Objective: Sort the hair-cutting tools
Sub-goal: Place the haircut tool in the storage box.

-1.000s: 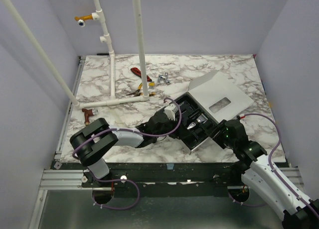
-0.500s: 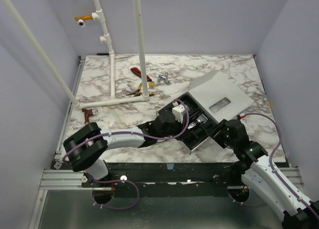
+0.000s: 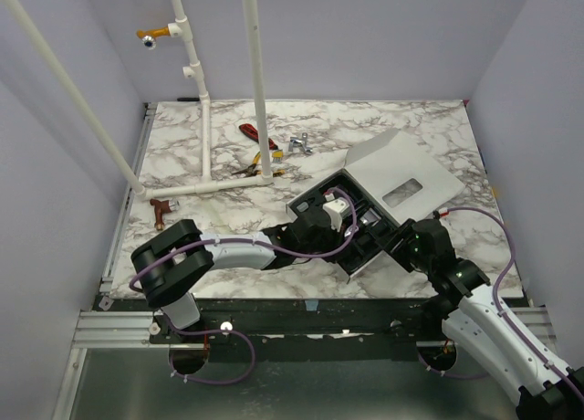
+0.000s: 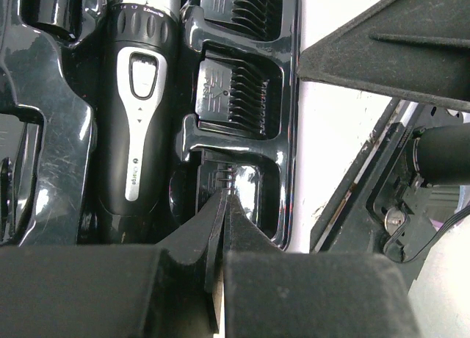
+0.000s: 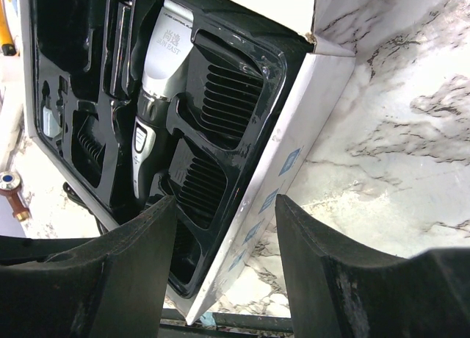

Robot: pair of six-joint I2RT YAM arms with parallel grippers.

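On the marble desk (image 3: pixel 182 146), right of the middle: an open white box (image 5: pixel 279 169), its lid (image 3: pixel 401 173) folded back toward the far right, and a black tray (image 4: pixel 291 132) inside. In the long middle slot of the tray: the clipper (image 4: pixel 139 110), black with a silver band and a silver blade end, lying flat. Just beside it, on its right in the left wrist view: two comb guards (image 4: pixel 239 95), each in an own compartment, one behind the other.

Left end effector (image 4: pixel 226 198): reached into the tray, closed completely, both fingers pressed together. Tips at the compartment nearest to the wrist camera, right at a small ridged black piece (image 4: pixel 228 176). Not possible to tell whether pinched or only touched.

Right end effector (image 5: pixel 224 206): partly open, nothing gripped, placed at the near right corner of the box. White side wall of the box seen between the two fingers; contact with it not clear.

Far on the desk, beside the white pipe frame (image 3: pixel 205 137): red- and yellow-handled hand tools (image 3: pixel 248 131). Near the left edge: a small reddish-brown T-shaped piece (image 3: pixel 160 208).
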